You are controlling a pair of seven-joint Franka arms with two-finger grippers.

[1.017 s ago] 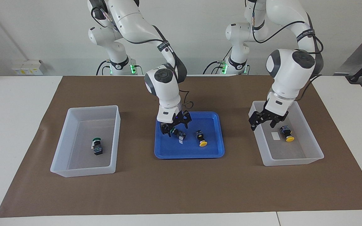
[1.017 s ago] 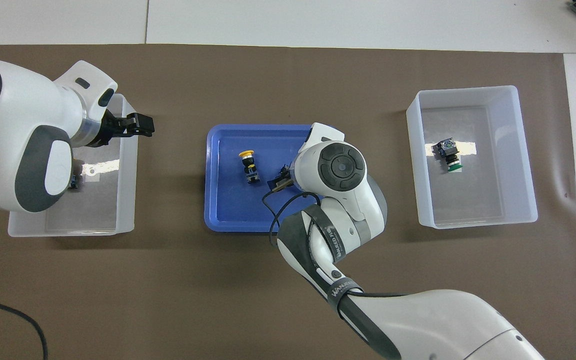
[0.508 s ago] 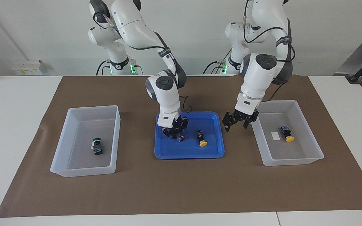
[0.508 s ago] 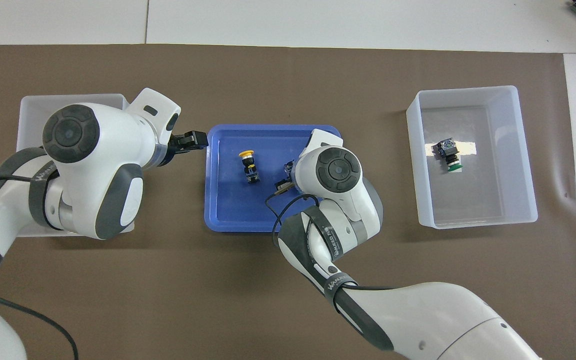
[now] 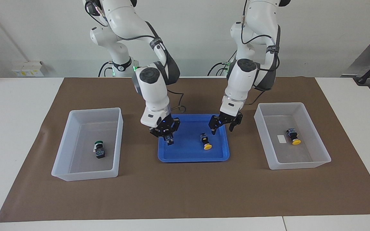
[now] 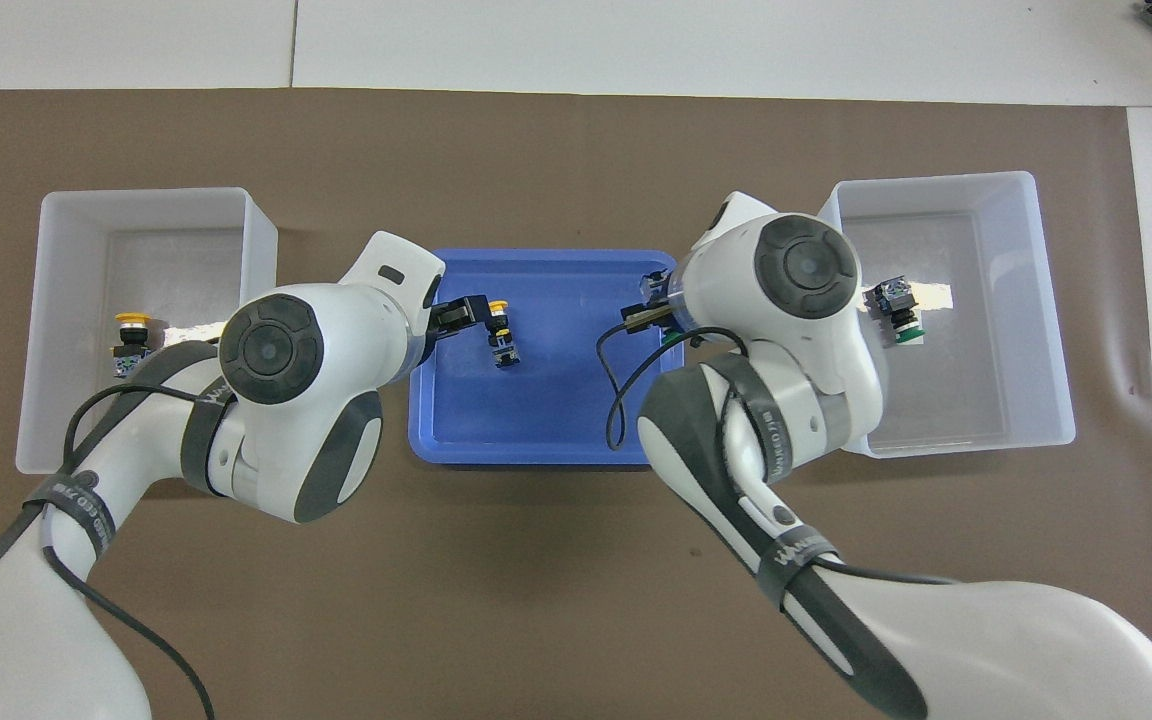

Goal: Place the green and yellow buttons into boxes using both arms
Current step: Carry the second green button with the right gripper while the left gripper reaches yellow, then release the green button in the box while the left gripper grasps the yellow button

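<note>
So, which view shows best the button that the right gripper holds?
The facing view: the right gripper hangs over the blue tray, shut on the button, seen side-on. In the overhead view the arm's wrist covers nearly all of it.

Tray (image 5: 217, 156) btwn boxes (image 5: 63, 166); one button (image 5: 205, 141) in tray.

blue tray (image 6: 456, 440), 2 boxes (image 6: 946, 185), yellow button (image 6: 500, 327)

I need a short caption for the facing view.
Right gripper lifts a button above blue tray; open left gripper nears yellow button.
</note>
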